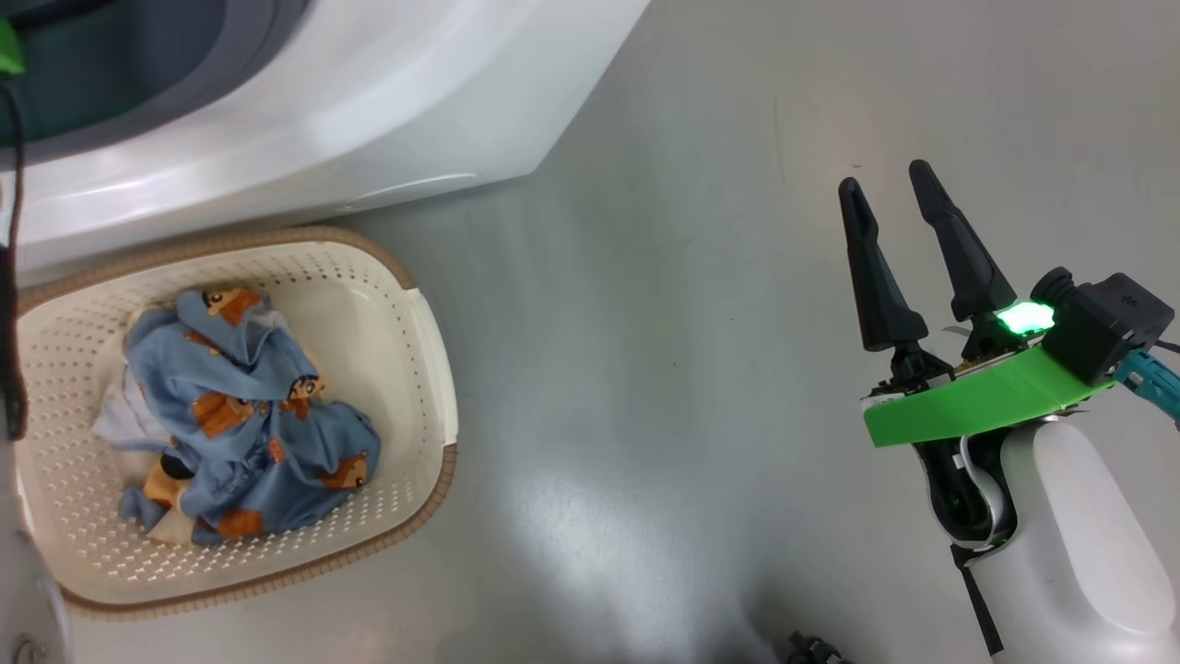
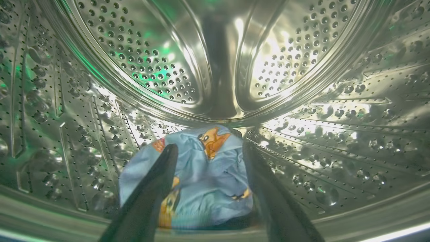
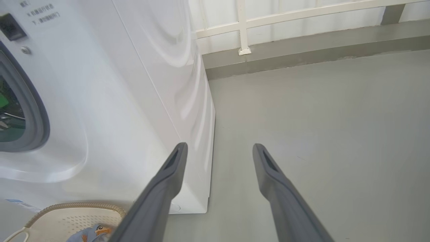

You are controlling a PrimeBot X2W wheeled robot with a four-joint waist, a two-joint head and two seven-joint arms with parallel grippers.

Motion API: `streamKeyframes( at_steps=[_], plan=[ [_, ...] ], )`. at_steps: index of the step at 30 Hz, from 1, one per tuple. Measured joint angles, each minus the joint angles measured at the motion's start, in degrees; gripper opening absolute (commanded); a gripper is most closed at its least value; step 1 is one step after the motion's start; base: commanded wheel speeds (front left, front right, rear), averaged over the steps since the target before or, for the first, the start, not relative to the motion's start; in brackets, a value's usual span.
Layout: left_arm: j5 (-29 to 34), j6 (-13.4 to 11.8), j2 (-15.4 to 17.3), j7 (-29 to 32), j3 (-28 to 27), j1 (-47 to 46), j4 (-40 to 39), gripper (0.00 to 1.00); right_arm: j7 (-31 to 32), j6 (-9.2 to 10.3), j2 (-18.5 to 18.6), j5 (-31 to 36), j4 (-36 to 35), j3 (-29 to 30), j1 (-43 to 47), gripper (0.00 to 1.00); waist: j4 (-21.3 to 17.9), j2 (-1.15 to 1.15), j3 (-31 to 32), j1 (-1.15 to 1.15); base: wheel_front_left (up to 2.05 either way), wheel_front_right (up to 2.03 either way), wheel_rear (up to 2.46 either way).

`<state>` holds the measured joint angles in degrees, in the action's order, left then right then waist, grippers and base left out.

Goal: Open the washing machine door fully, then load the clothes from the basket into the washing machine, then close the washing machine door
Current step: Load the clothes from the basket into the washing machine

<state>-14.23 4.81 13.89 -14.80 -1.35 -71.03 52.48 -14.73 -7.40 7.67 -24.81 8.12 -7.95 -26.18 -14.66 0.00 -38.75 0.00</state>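
In the left wrist view my left gripper (image 2: 209, 148) is inside the washing machine's steel drum (image 2: 141, 60), jaws open. A light-blue garment with orange figures (image 2: 205, 181) lies on the drum floor between and beyond the fingers, let go. The cream basket (image 1: 419, 369) stands on the floor before the white washing machine (image 1: 304, 120), holding a pile of blue clothes (image 1: 249, 415). My right gripper (image 1: 890, 184) hangs open over bare floor to the right, holding nothing. The washing machine door is out of view.
Grey floor (image 1: 645, 369) spreads between the basket and my right arm. In the right wrist view the machine's side panel (image 3: 141, 101) is at left, and a white railing (image 3: 285, 16) over a low kerb runs along the back.
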Motion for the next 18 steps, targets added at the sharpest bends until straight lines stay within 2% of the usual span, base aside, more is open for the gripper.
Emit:
streamKeyframes(
  at_steps=[10,18],
  plan=[
    [0.4,0.6,-0.7,0.0,0.0,-0.2,1.2,1.00,0.0,0.00,0.0,0.0,0.6,-0.2,-0.5,1.00,0.9,0.00,1.2,0.00,0.00,0.00,0.00],
    [0.9,0.6,-2.2,0.0,-0.6,5.2,-2.0,1.00,0.0,0.00,0.1,0.0,0.9,0.0,-0.5,1.00,1.7,0.00,4.4,0.00,0.00,0.00,0.00]
  ],
)
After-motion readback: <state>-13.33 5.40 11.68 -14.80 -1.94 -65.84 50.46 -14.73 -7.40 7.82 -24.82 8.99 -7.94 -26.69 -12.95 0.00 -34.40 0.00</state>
